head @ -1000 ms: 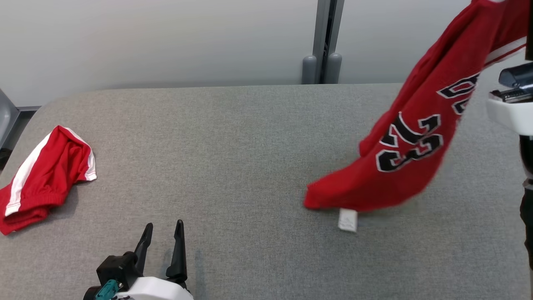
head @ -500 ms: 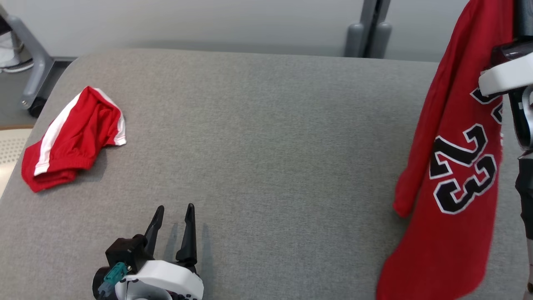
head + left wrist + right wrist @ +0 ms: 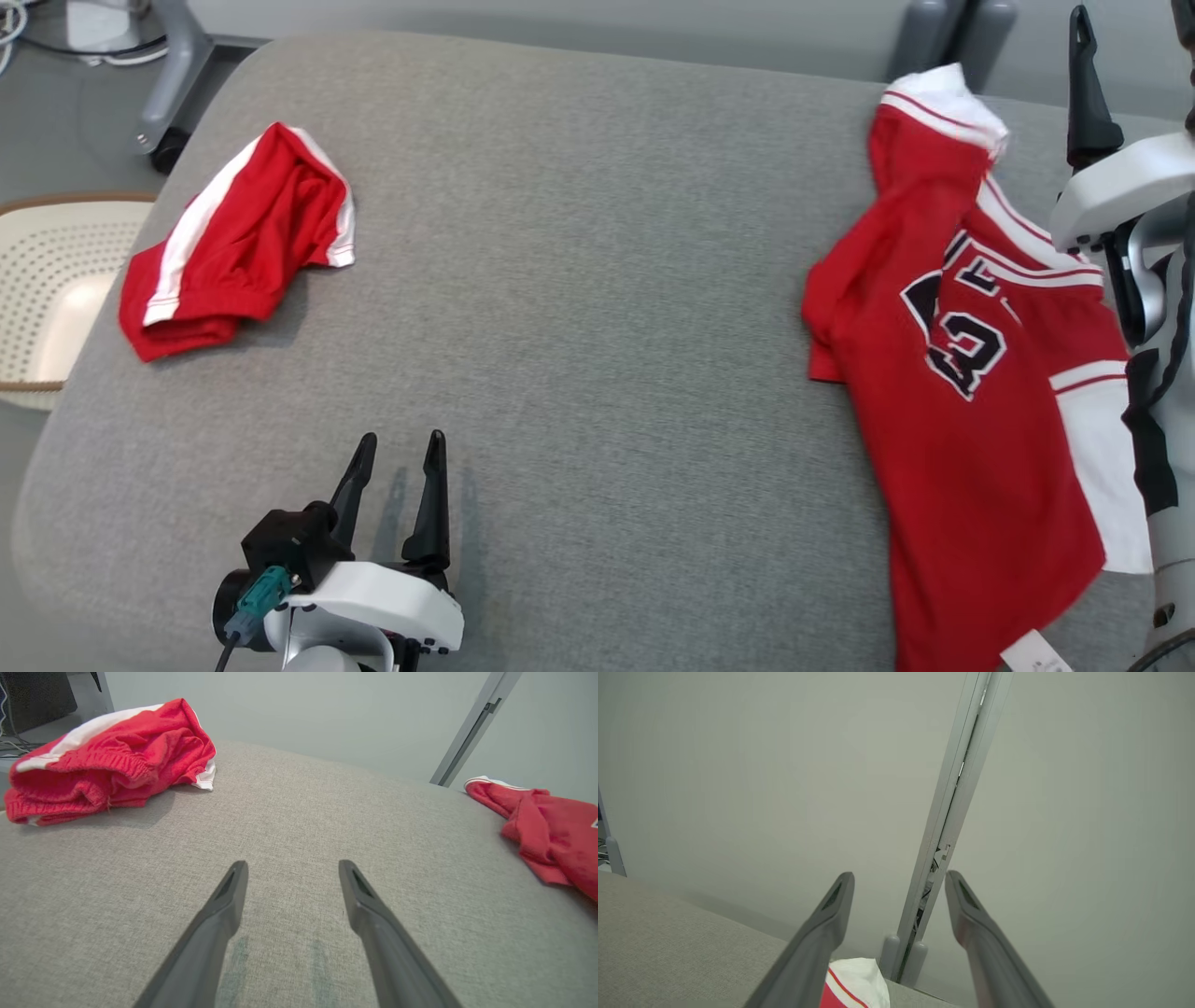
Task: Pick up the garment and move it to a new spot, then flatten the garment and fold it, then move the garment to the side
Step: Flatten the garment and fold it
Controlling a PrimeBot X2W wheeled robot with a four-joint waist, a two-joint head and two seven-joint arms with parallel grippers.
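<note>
Lying rumpled on the right part of the grey padded table point(image 3: 597, 280), the red jersey point(image 3: 962, 439) had its white-trimmed neck toward the far edge and its hem and tag toward the near one. The right gripper point(image 3: 900, 877) stood above the neck end with its two fingers spread apart and nothing between them, aimed at the wall rather than the cloth. The left gripper point(image 3: 401, 439) sat low over bare table near the front, fingers likewise apart and empty, well apart from the jersey. Red shorts point(image 3: 233, 252) lay at the far left, near a pale perforated basket point(image 3: 47, 280) beside the table.

Judged from this, the move to a new spot looked done and flattening was the step in hand. To do it well, each gripper would probably take one shoulder or hem corner, pinching a single layer, and draw outward so the doubled-over cloth opened. The jersey sat close to the right edge, so pulling it toward the middle first would likely leave room to spread it.
</note>
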